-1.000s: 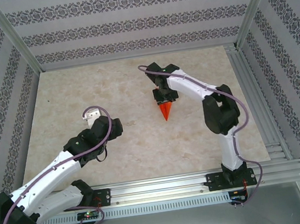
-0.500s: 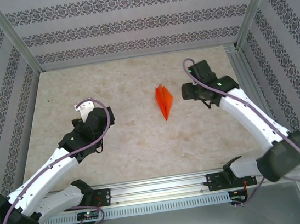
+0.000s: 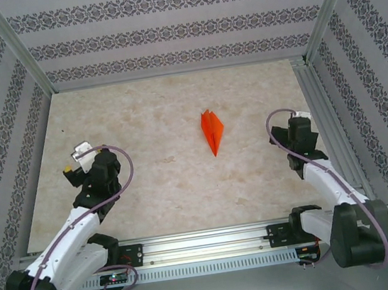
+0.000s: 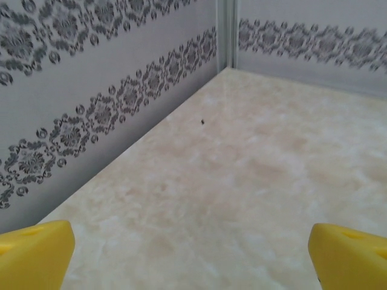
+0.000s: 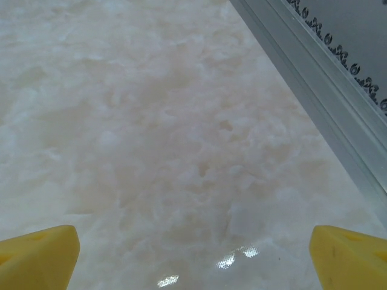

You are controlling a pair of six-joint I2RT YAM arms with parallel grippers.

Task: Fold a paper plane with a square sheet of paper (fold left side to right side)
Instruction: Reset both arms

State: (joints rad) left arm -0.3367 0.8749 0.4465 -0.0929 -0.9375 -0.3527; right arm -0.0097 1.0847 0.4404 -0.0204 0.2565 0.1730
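Observation:
The square sheet of paper lies folded as a narrow orange paper plane (image 3: 212, 131) on the marble table (image 3: 156, 186), its tip pointing toward the near edge. Nothing touches it. My left gripper (image 3: 77, 159) sits far to its left, near the left wall. In the left wrist view the left gripper (image 4: 192, 260) is open, its yellow fingertips (image 4: 33, 254) wide apart over bare table. My right gripper (image 3: 297, 121) sits to the plane's right by the metal rail. Seen from the right wrist, the right gripper (image 5: 193, 260) is open, with bare table between its fingertips (image 5: 36, 257).
Patterned walls (image 3: 165, 34) enclose the table on three sides. A metal rail (image 5: 314, 103) runs along the right edge close to my right gripper. The left wall (image 4: 91, 121) stands close to my left gripper.
My right gripper let go of the paper plane, opened wide and pulled back to the right and nearer. The left arm drew back toward the left wall. The plane stays on the table.

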